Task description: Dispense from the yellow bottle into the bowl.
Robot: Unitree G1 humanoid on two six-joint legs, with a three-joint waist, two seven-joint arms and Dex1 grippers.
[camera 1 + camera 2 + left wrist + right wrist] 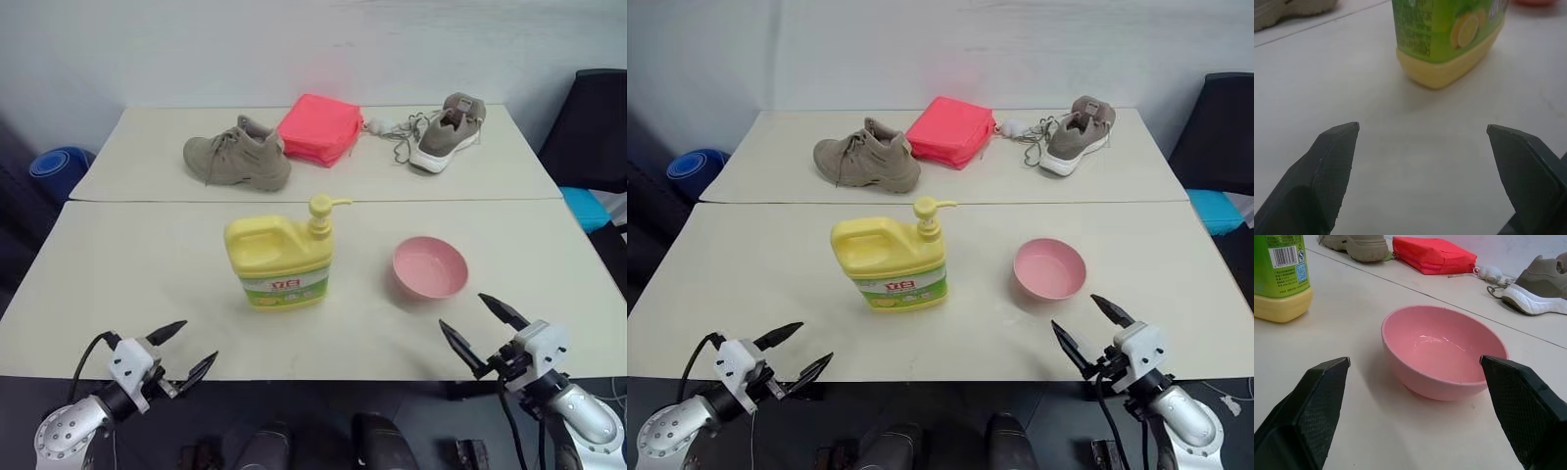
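Note:
The yellow bottle (279, 255) stands upright mid-table, a squat jug with a pump on top and a green label; its base shows in the left wrist view (1449, 68). To its right sits the pink bowl (429, 267), looking empty in the right wrist view (1442, 350). My left gripper (181, 351) hovers open near the table's front edge, short of the bottle. My right gripper (482, 326) is open too, just in front of the bowl, with nothing between its fingers.
On the far table lie a tan shoe (238, 155), a pink-red folded pouch (320, 128) and a second shoe with a white sole (447, 132). A seam (313, 201) divides the two tables. A blue object (59, 168) sits at the far left.

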